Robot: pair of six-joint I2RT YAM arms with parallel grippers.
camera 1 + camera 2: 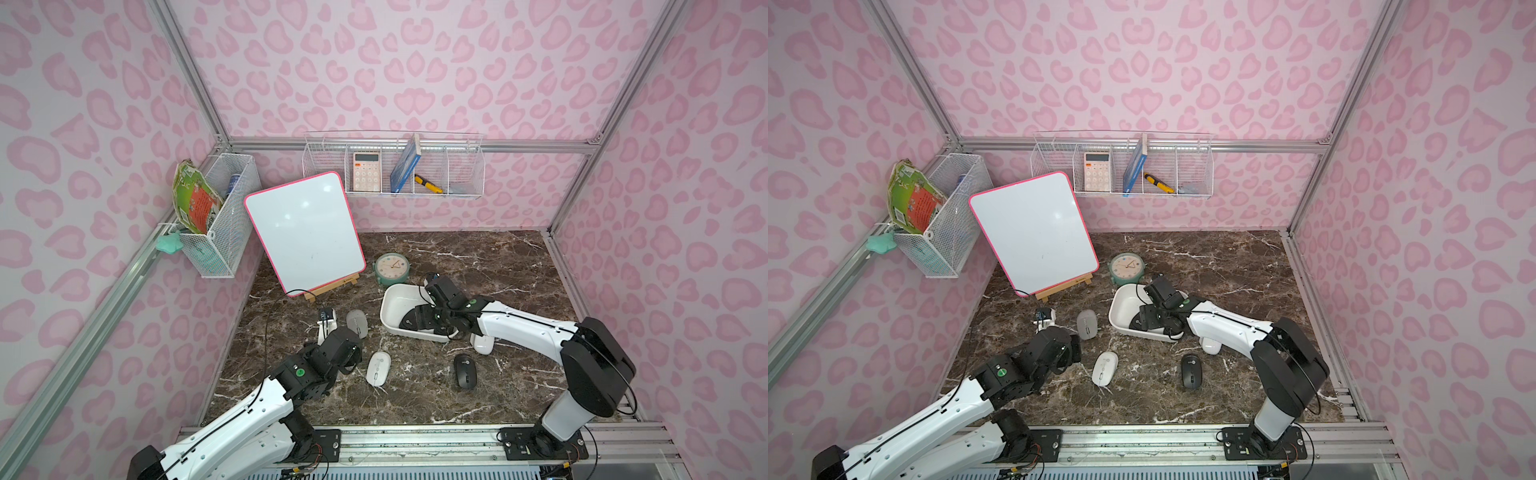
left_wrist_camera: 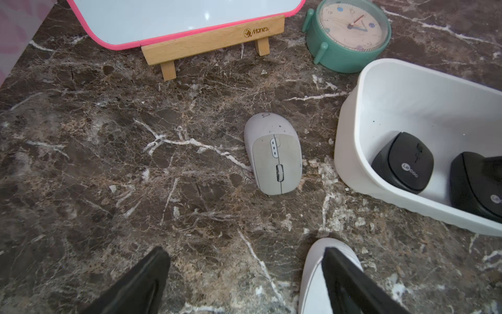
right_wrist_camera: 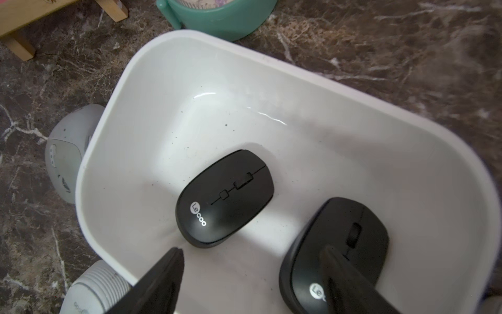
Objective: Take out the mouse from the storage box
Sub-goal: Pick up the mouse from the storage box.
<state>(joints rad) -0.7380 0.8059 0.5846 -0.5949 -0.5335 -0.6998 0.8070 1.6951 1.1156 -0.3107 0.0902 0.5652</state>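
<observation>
With right tool [image 3: 251, 250] spread inside storage box [image 3: 127, 130], straddle black mouse [image 3: 326, 225] beneath across narrow sides, squeeze gently, lift clear of rim.

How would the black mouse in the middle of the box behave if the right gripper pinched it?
Likely stiff: the black mouse looks like a hard plastic shell. Its smooth, domed top may slip from the open right gripper unless pinched at the sides. Low and flat, it should slide, not roll, on the glossy floor of the box.
</observation>
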